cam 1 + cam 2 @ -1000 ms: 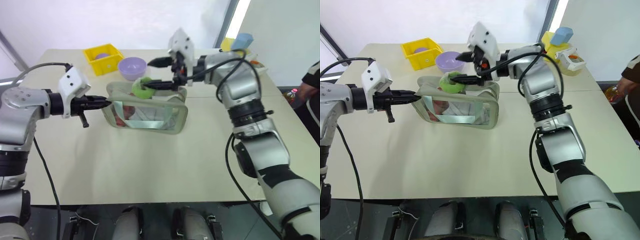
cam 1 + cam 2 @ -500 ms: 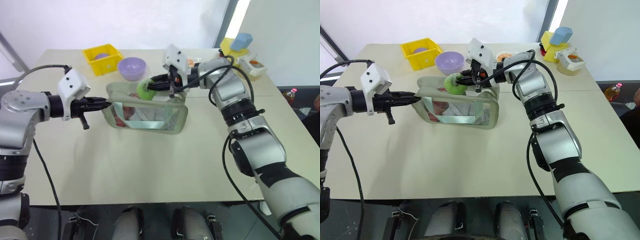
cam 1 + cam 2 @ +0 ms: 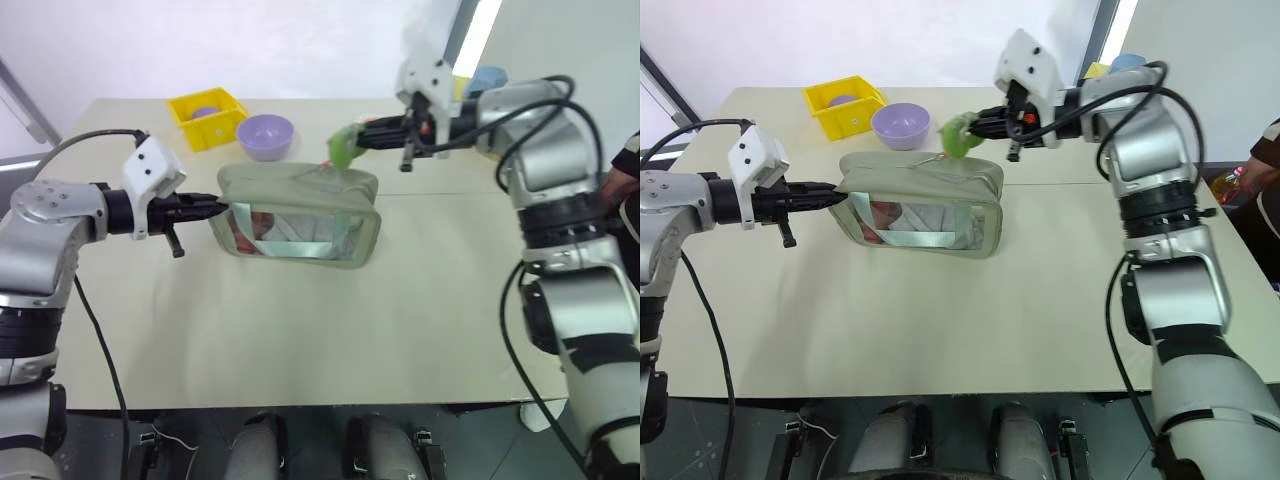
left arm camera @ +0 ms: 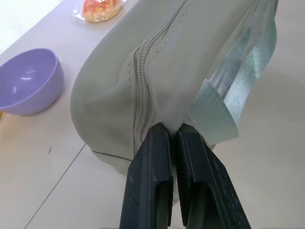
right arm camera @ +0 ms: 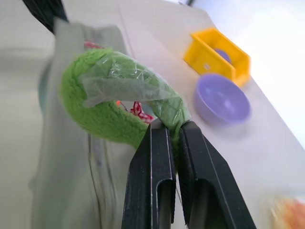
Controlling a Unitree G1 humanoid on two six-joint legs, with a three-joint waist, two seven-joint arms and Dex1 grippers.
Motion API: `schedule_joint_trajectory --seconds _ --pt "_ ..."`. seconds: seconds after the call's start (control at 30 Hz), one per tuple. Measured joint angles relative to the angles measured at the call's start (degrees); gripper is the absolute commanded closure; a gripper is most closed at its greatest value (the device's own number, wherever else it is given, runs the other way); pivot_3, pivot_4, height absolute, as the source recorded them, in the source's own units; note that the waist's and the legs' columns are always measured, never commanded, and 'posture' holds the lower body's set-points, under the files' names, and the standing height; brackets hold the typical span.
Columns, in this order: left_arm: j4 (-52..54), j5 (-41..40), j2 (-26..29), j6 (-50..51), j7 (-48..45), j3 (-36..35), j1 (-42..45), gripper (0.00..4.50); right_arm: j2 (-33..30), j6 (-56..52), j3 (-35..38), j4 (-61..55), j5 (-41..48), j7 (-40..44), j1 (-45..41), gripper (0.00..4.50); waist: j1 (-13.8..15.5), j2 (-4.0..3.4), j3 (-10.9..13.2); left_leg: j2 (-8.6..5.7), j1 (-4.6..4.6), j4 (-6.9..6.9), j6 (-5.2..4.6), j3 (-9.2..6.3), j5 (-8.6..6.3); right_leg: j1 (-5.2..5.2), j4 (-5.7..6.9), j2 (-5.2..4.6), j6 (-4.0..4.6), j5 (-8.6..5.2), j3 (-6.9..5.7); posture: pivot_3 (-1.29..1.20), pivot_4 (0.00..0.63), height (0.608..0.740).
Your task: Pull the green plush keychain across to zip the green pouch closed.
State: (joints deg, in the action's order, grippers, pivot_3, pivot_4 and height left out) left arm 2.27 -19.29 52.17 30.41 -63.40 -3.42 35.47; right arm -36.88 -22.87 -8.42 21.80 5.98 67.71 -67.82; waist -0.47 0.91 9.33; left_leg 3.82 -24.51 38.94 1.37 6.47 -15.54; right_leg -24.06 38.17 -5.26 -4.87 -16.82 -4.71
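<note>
The green plush keychain (image 5: 119, 107) hangs above the far right corner of the green pouch (image 3: 300, 215), pinched in the right gripper (image 5: 171, 131). The left gripper (image 4: 172, 131) is clamped on the pouch's left end. The pouch lies on the surface (image 3: 300, 320), near a lilac bowl (image 3: 265, 135).

Right gripper (image 3: 352, 146), open around the small lime-green fuzzy ring keychain (image 3: 341, 152) a second ago, now clamped on it and swung out toward the robot's right and slightly up. Keychain carried from mid-top of the boxy sage-green fabric pouch (image 3: 300, 215) to above its right end.
</note>
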Motion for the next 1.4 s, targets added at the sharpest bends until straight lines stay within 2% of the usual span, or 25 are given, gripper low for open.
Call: schedule_joint_trajectory --seconds 0.23,0.47,0.63,0.87,1.1,1.23,1.27,1.33,1.37,1.4 --pt "0.35 -0.64 -0.05 0.30 -0.05 -0.19 -0.63 4.50 -11.31 -3.82 0.72 -9.71 -5.01 -6.52 7.66 4.44 -0.08 -0.01 0.00 0.00 0.02 -0.01 0.00 0.01 0.00 -0.01 -0.01 0.00 0.00 0.00 0.01 0.00 0.150 0.739" --pt "1.30 -1.69 -0.88 1.27 0.25 0.13 -0.92 4.50 -14.08 -9.14 1.07 -18.77 -7.40 -13.46 17.73 4.44 0.25 -0.02 0.00 -0.01 0.02 0.04 -0.01 0.01 0.00 0.03 -0.04 -0.01 0.00 0.00 0.01 0.00 0.150 0.739" --pt "1.58 -2.10 -1.25 2.01 1.19 0.32 -0.89 4.50 -8.31 -11.97 2.22 -19.89 -7.40 -20.72 27.22 4.44 0.54 -0.03 -0.02 -0.02 0.08 0.01 0.00 0.01 0.00 0.07 -0.03 -0.01 0.00 0.00 0.01 0.00 0.150 0.739" --pt "2.77 -2.58 -1.29 3.44 1.85 0.40 -0.96 4.50 3.54 -11.95 1.67 -17.05 -7.41 -29.39 32.02 4.44 0.83 -0.03 -0.02 -0.02 0.08 0.02 -0.01 0.00 0.00 0.10 -0.05 0.00 0.00 0.00 0.00 0.00 0.150 0.739" --pt "4.45 -2.66 -1.30 4.36 2.89 0.37 -1.54 4.50 6.09 -7.08 -2.72 -13.40 -9.77 -31.41 33.23 4.44 0.85 -0.04 -0.03 -0.02 0.11 0.02 -0.01 -0.02 -0.01 0.12 -0.05 0.01 0.00 0.00 0.01 0.00 0.150 0.739" --pt "4.72 -2.67 -1.60 4.38 3.66 0.36 -1.79 4.50 5.42 -2.54 -4.28 -11.25 -11.49 -31.29 33.16 4.44 0.90 -0.02 -0.04 -0.03 0.14 0.03 -0.02 -0.04 -0.01 0.19 -0.07 0.00 0.00 0.00 0.00 0.00 0.150 0.739" --pt "4.72 -2.66 -1.59 4.30 3.72 0.35 -1.87 4.50 4.90 -1.95 -4.24 -10.96 -11.43 -30.81 32.95 4.15 0.90 -0.02 -0.04 -0.03 0.14 0.03 -0.02 -0.04 -0.01 0.19 -0.07 0.00 0.00 0.00 0.00 0.00 0.150 0.739" --pt "4.60 -2.69 -1.58 4.16 3.71 0.25 -1.87 3.77 3.48 -2.10 -3.22 -10.48 -10.10 -28.15 31.77 3.46 0.91 -0.03 -0.04 -0.02 0.14 0.03 -0.02 -0.05 -0.01 0.19 -0.07 0.01 0.00 0.00 0.00 0.00 0.150 0.739" --pt "4.36 -2.82 -1.57 4.11 3.55 0.24 -1.87 3.47 2.49 -2.97 -2.14 -10.98 -8.45 -26.02 31.23 2.99 0.95 -0.05 -0.02 -0.02 0.13 0.02 -0.02 -0.05 -0.01 0.18 -0.08 0.01 0.00 0.00 0.00 0.00 0.150 0.739" --pt "3.41 -3.28 -1.48 4.26 3.05 0.24 -1.87 2.98 0.91 -5.31 -0.52 -12.46 -5.54 -22.71 30.50 2.46 0.98 -0.07 0.00 -0.02 0.12 0.02 -0.03 -0.05 -0.02 0.17 -0.08 0.00 0.00 0.00 0.00 0.00 0.150 0.739"
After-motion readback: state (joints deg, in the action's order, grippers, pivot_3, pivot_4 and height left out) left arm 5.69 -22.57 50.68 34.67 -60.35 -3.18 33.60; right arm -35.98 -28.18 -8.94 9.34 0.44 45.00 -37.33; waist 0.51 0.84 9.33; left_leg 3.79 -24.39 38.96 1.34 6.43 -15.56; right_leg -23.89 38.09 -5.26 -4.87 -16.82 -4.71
